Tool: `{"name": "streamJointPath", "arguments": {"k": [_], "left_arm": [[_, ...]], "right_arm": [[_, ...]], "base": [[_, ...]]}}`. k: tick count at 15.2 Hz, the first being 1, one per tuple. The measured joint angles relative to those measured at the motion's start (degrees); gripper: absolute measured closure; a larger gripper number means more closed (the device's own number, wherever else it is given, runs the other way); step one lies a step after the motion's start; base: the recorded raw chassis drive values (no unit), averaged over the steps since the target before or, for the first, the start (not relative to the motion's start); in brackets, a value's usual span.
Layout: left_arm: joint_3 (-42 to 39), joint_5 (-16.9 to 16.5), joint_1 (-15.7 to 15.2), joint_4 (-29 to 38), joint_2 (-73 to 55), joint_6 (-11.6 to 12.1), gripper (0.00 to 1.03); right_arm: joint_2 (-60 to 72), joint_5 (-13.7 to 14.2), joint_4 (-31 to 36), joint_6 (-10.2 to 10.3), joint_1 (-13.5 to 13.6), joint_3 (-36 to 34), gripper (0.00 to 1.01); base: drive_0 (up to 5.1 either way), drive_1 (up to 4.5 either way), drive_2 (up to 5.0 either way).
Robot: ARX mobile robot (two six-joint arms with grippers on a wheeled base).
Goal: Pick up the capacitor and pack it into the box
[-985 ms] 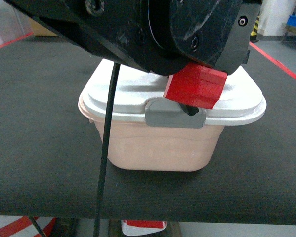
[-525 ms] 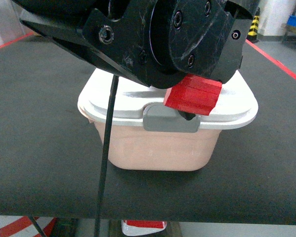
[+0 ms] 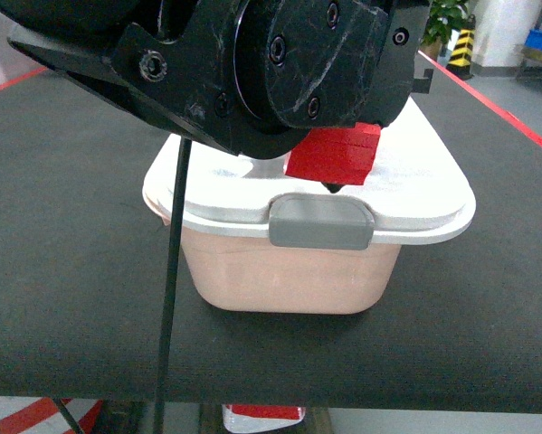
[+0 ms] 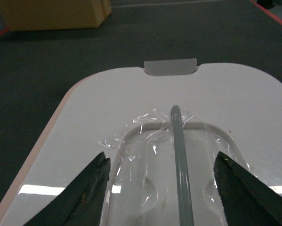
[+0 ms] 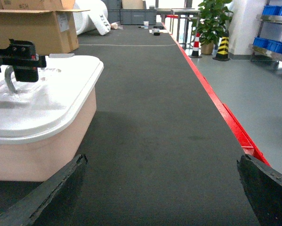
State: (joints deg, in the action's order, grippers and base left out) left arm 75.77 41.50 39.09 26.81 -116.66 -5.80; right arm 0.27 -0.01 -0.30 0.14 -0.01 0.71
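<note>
The box [image 3: 289, 280] is a pale pink tub on the black table, with its white lid [image 3: 415, 181] on and a grey latch [image 3: 320, 223] facing me. My left arm [image 3: 280, 72] hangs close over the lid. In the left wrist view my left gripper [image 4: 162, 159] is open just above the lid [image 4: 108, 94], its jaws either side of a grey handle bar [image 4: 181, 155] under clear film. My right gripper [image 5: 162, 160] is open over bare table, to the right of the box [image 5: 42, 150]. The capacitor is out of view.
A brown cardboard carton [image 5: 37, 23] stands on the table beyond the box. The table's red edge [image 5: 225, 113] runs along the right, with grey floor, plants and blue bins [image 5: 277, 9] past it. A black cable [image 3: 171, 298] hangs down in front of the box.
My left arm has shifted up and to the left in the head view. Its red part no longer covers the grey latch, which now shows in full.
</note>
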Motion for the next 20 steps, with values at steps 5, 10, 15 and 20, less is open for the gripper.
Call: {"name": "streamJointPath", "arguments": {"k": [5,10,15,20], "left_arm": [[3.02,-0.13,-3.41,4.70,5.20,5.66,0.05],[-7.76,-1.11,-10.27,7.45,19.76,6.97,0.05],[-15.04,-1.05,-12.66,7.76,26.01,6.97,0.05],[-38.62,-23.21,-22.27,12.50,42.23,6.05,0.57]], "right_arm": [[0.00,0.00,0.00,0.00,0.00,0.00,0.03],[0.00,0.00,-0.02,0.02,0.00,0.00,0.03],[0.00,0.00,0.00,0.00,0.00,0.00,0.03],[0.00,0.00,0.02,0.00,0.00,0.00,0.03]], "base": [[0.0,0.00,0.0],[0.0,0.00,0.0],[0.0,0.00,0.0],[0.0,0.00,0.0]]}}
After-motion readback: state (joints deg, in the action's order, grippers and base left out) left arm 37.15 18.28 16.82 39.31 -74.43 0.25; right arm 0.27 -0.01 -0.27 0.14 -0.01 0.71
